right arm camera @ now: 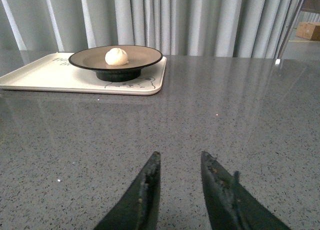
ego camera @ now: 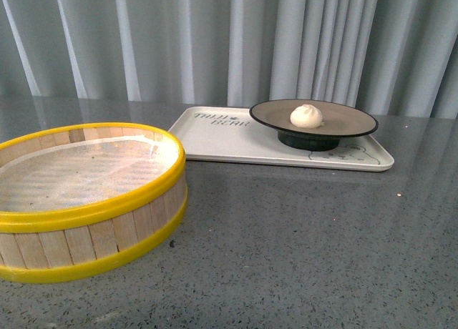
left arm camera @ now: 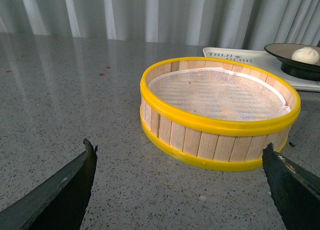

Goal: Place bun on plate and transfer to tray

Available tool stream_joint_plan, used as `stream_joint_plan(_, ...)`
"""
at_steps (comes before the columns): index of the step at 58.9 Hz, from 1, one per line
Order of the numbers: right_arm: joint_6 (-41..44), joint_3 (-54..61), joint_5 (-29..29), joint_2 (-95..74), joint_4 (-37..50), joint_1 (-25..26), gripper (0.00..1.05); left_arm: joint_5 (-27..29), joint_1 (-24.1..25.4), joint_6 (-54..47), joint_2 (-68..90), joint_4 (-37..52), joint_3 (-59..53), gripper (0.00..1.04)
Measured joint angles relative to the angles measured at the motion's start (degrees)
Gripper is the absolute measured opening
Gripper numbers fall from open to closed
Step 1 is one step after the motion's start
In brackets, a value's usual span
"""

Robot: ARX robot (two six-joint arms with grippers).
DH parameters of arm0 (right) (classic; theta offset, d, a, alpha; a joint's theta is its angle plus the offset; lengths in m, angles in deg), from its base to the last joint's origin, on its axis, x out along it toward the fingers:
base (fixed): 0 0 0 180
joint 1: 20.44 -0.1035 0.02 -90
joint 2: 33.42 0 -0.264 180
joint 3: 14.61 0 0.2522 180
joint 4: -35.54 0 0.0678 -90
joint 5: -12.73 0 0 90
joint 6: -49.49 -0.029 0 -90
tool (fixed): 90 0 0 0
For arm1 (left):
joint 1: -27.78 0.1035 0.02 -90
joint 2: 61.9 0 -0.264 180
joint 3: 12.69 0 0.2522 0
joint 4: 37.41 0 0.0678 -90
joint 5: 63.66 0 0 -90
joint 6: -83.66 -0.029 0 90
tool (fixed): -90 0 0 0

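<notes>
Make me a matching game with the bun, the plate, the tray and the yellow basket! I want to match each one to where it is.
Things:
1. bun
2. plate
3. tray
4. basket

Places:
A. standing on the tray
B. on the table, holding nothing
C. lying on the plate
D. flat on the table, under the plate

Pairs: 1-C, 2-A, 3-D, 4-B
</notes>
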Motion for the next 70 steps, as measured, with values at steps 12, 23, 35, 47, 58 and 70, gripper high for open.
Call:
stream_joint_plan(12, 0.0, 0.0, 0.0, 0.0, 0.0, 0.0, 0.61, 0.0, 0.0, 0.0, 0.0, 0.0, 0.0, 0.98)
stream_joint_plan(23, 0.0, 0.0, 0.0, 0.0, 0.0, 0.0, 0.92, 0.0, 0.0, 0.0, 0.0, 0.0, 0.0, 0.98)
stream_joint_plan(35, 0.0, 0.0, 0.0, 0.0, 0.0, 0.0, 0.96, 0.0, 0.0, 0.0, 0.0, 0.0, 0.0, 0.98)
stream_joint_plan(47, 0.0, 0.0, 0.0, 0.0, 0.0, 0.0, 0.96, 0.0, 0.0, 0.0, 0.0, 0.0, 0.0, 0.98)
stream_joint_plan(58, 0.0, 0.0, 0.0, 0.0, 0.0, 0.0, 0.96, 0.0, 0.0, 0.0, 0.0, 0.0, 0.0, 0.98)
stream_joint_plan(70, 0.0, 0.0, 0.0, 0.0, 0.0, 0.0, 0.96, 0.0, 0.0, 0.0, 0.0, 0.0, 0.0, 0.98)
